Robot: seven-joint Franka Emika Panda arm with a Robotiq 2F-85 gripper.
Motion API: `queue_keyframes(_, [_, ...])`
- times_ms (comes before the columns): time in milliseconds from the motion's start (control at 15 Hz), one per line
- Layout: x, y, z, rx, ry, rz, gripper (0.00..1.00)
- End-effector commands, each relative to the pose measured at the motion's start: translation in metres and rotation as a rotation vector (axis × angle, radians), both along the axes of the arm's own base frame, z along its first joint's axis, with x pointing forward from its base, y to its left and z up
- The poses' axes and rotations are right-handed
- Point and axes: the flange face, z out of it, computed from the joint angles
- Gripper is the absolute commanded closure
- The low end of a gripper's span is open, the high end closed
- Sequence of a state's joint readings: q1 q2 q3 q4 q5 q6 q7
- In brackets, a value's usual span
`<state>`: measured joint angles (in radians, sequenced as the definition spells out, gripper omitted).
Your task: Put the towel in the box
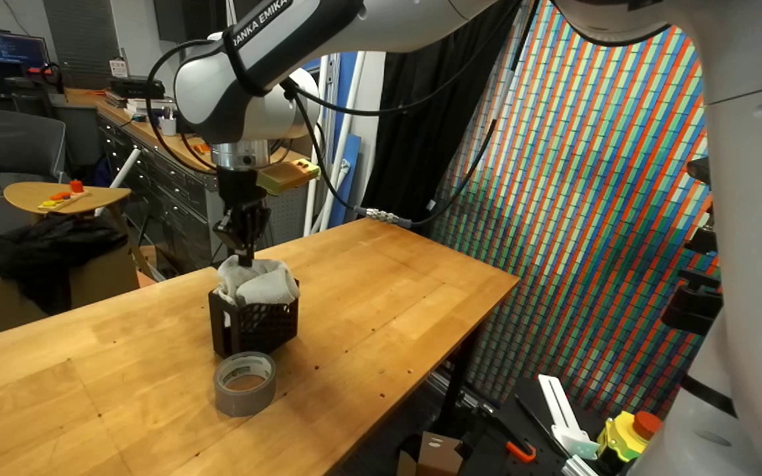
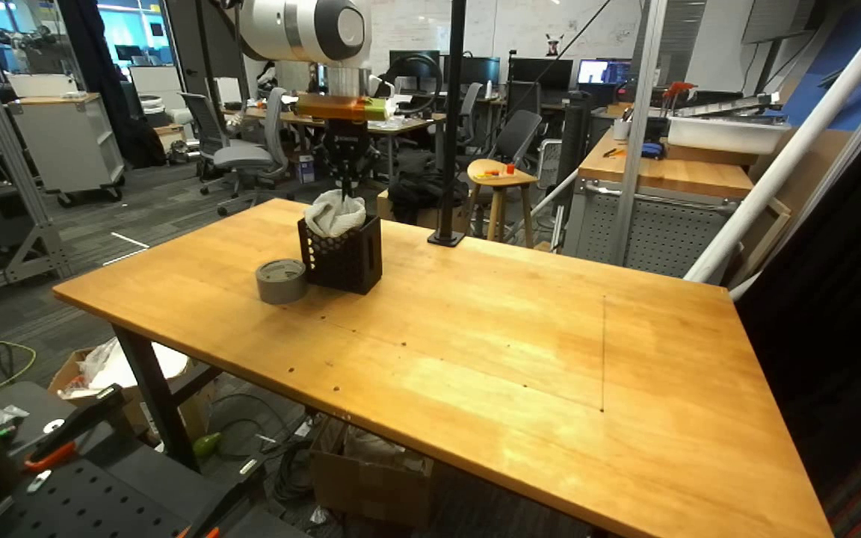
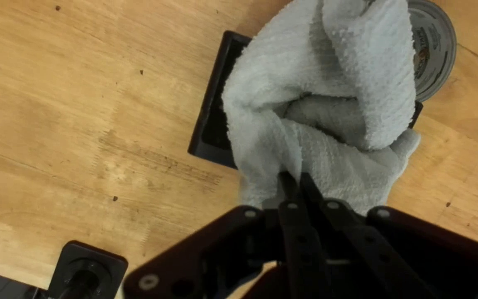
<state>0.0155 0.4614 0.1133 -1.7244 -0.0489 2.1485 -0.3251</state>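
The pale grey towel (image 1: 268, 285) is bunched in the top of a black perforated box (image 1: 255, 328) on the wooden table. It bulges above the rim in both exterior views, where the towel (image 2: 332, 217) and the box (image 2: 356, 261) also show. My gripper (image 1: 246, 256) points down from above, its fingertips closed on a fold of towel. In the wrist view, the fingertips (image 3: 298, 179) pinch a ridge of the towel (image 3: 259, 137), which hides most of the box (image 3: 212, 153); part of the towel hangs beyond the box's near rim. The towel's lower part inside the box is hidden.
A roll of grey tape (image 1: 247, 400) stands beside the box, touching or nearly touching it; it also shows in the wrist view (image 3: 435, 50). A black post with a base plate (image 2: 445, 237) rises from the table edge (image 2: 550, 261) beyond the box.
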Motion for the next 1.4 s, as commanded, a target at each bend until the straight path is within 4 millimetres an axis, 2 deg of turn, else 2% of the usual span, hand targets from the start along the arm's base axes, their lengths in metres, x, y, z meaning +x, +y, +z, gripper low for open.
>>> queue_keyframes(0, [-0.020,0.000,0.003,0.014,0.016,-0.034,0.97])
queue_keyframes(400, [-0.033,0.000,-0.004,0.012,0.037,-0.055,0.97])
queue_keyframes(1333, [-0.032,0.017,-0.031,0.052,0.064,-0.048,0.97])
